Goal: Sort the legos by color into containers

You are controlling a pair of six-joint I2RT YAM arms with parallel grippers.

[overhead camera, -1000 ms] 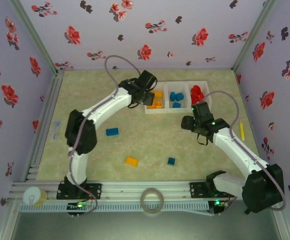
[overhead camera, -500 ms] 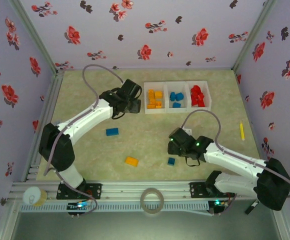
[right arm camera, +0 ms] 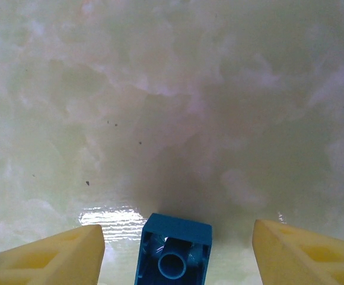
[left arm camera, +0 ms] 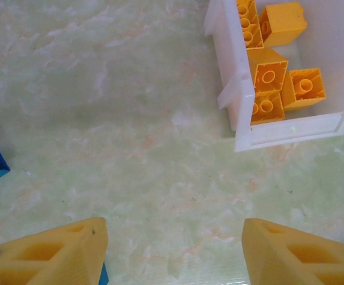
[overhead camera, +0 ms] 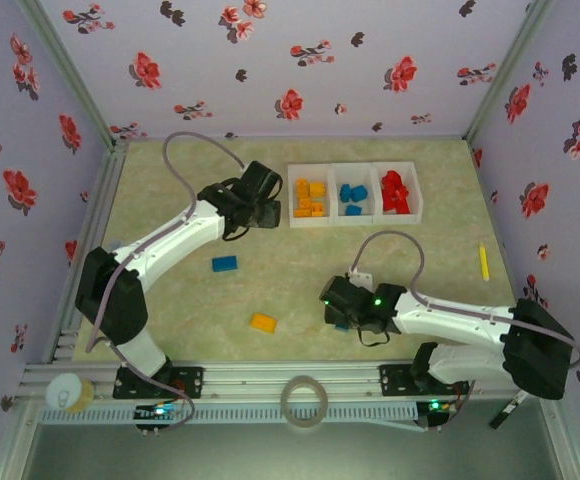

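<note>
Wrist view, right: a blue brick (right arm camera: pixel 174 252) on the bench (right arm camera: pixel 160 89) is framed centrally between the spread sides of the right tool (right arm camera: pixel 178 234), untouched. Wrist view, left: the left tool (left arm camera: pixel 175 249) is held spread, empty, beside the tray (left arm camera: pixel 290 130). From above, that brick is seen nearest the right arm (overhead camera: pixel 450 318).

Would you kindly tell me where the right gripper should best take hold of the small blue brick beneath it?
Pinch the blue brick across its two flat side walls, from straight above: it sits stud-down, walls facing the right gripper's open fingers.
</note>
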